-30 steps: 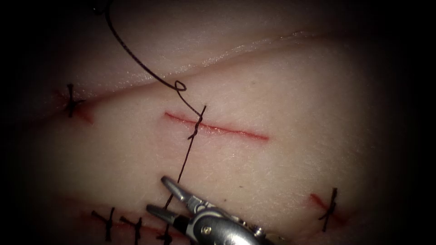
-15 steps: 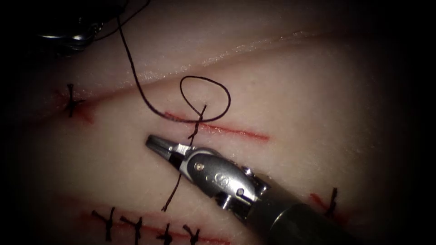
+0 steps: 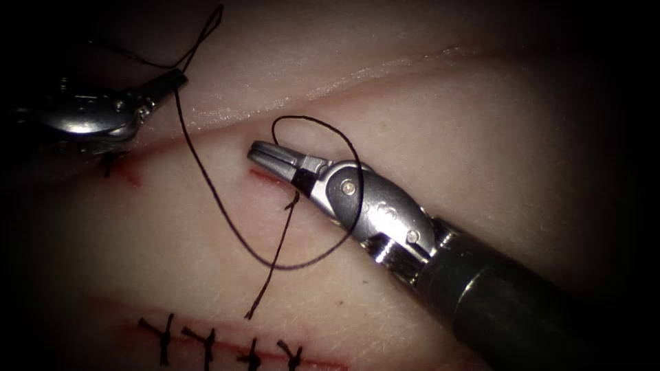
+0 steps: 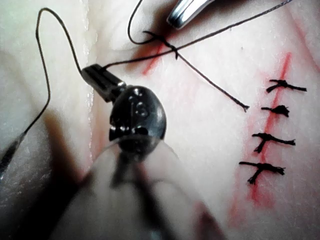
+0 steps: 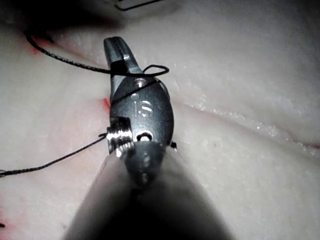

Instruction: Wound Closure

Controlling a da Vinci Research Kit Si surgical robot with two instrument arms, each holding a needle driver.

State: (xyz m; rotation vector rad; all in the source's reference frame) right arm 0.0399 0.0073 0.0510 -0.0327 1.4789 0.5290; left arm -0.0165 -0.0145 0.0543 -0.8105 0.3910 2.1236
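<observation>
My left tool (image 3: 167, 82) reaches in from the upper left, its jaws shut on the dark thread (image 3: 217, 203); the left wrist view shows the same hold (image 4: 98, 79). From there the thread sweeps down and round in a wide loop that lies over my right tool (image 3: 267, 155). That tool rests above the short red cut (image 3: 264, 177), jaws shut with nothing between them (image 5: 117, 50). A knot (image 3: 294, 201) sits on the cut, and a loose thread tail (image 3: 265, 285) trails down from it.
A longer cut closed by several stitches (image 3: 206, 342) runs along the lower edge, also seen as stitches (image 4: 272, 130). A ridge in the tissue (image 3: 357, 79) crosses behind the tools. My right tool's tip (image 4: 182, 12) is near the knot.
My right tool has moved up from the lower edge to over the cut. The small thread loop has widened and now lies round it. My left tool has come in with thread.
</observation>
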